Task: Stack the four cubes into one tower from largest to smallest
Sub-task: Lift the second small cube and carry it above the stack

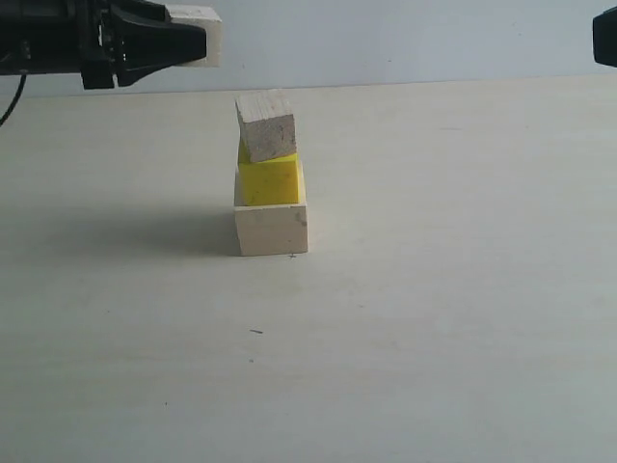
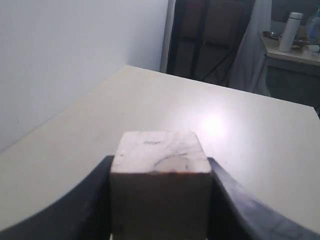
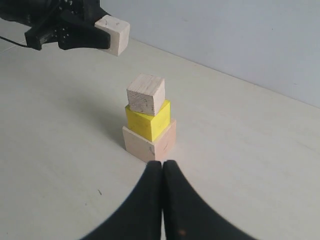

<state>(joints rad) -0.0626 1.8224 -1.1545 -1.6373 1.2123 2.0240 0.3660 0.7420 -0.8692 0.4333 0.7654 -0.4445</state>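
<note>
Three cubes stand in a column mid-table: the large wooden cube (image 1: 271, 230) lowest, the yellow cube (image 1: 269, 181) on it, and the medium wooden cube (image 1: 266, 125) on top, sitting askew. My left gripper (image 1: 193, 43) hangs up high to the left of the column, shut on the small wooden cube (image 1: 210, 24). In the left wrist view that cube (image 2: 160, 175) fills the gap between the black fingers (image 2: 90, 210). My right gripper (image 3: 163, 167) is shut and empty, high over the table and well away from the large cube (image 3: 150, 142), with the column (image 3: 145, 94) straight beyond its tips.
The pale table (image 1: 434, 318) spreads around the column, with a wall behind it. A black part of the right arm (image 1: 605, 37) shows at the top right edge. Beyond the table's far edge stand dark furniture (image 2: 210, 40) and a white bottle (image 2: 290, 32).
</note>
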